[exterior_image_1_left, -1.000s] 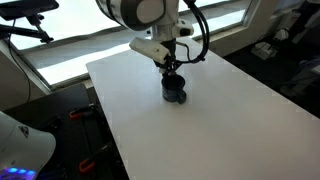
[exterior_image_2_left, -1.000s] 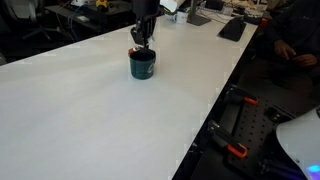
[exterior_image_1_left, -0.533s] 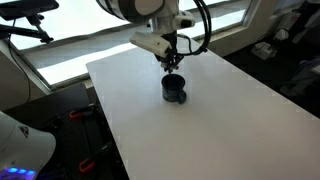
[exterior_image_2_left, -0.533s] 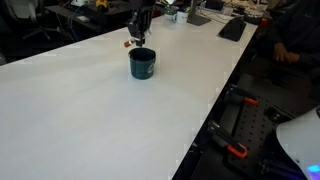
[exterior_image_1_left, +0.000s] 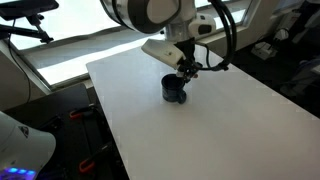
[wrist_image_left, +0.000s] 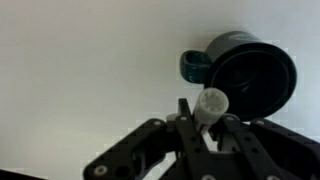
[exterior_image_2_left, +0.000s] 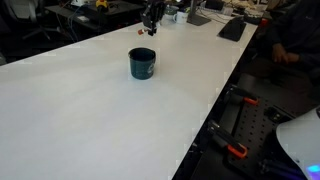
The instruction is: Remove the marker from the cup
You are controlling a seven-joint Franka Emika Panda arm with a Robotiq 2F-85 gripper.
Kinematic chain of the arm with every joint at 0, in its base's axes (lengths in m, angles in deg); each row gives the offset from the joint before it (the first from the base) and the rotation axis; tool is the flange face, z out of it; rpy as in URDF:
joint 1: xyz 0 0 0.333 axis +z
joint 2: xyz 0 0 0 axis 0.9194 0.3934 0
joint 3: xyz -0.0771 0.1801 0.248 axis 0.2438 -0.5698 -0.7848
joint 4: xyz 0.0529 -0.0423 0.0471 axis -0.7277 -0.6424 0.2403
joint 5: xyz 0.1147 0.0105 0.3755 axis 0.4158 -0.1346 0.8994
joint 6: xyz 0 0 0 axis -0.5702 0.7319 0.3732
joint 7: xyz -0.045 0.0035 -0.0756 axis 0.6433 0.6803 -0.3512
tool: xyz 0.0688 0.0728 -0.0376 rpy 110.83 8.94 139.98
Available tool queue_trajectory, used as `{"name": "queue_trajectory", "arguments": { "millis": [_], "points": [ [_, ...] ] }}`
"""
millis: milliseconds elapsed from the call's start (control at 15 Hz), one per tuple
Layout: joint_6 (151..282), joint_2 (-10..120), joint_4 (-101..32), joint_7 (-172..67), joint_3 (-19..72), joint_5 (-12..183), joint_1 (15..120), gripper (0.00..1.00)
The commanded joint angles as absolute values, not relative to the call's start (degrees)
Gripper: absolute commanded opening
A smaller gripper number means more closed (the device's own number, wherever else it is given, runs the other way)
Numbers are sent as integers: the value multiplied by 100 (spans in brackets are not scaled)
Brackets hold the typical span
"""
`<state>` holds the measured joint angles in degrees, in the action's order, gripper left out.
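Note:
The dark blue-black cup (exterior_image_1_left: 174, 91) stands upright on the white table (exterior_image_1_left: 220, 130); it also shows in an exterior view (exterior_image_2_left: 142, 63) and in the wrist view (wrist_image_left: 246, 76), with its handle (wrist_image_left: 192, 67) pointing left and its dark inside empty. My gripper (exterior_image_1_left: 188, 69) hovers above the cup and a little to one side of it, and is seen higher up in an exterior view (exterior_image_2_left: 151, 18). It is shut on the marker (wrist_image_left: 211, 104), whose pale round end faces the wrist camera. The marker's reddish tip (exterior_image_2_left: 146, 29) sticks out sideways from the fingers, clear of the cup.
The white table's edge (exterior_image_2_left: 215, 110) runs along the side where clamps and a white robot part sit. A keyboard (exterior_image_2_left: 232, 28) and clutter lie at the far end. A window ledge (exterior_image_1_left: 70, 50) runs behind the table.
The gripper has risen out of the cup with the marker in it and moved away to the side. The cup has stayed in place.

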<state>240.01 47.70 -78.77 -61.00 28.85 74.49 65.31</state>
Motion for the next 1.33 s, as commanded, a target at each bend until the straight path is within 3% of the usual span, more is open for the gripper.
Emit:
{"name": "queue_trajectory", "arguments": {
  "millis": [0, 1267],
  "points": [
    [24201, 4880, -7747, -5413, 3226, 6851, 6518, 5],
    [24510, 6390, -7508, -4285, 4369, 6140, 6645, 5]
  ]
}}
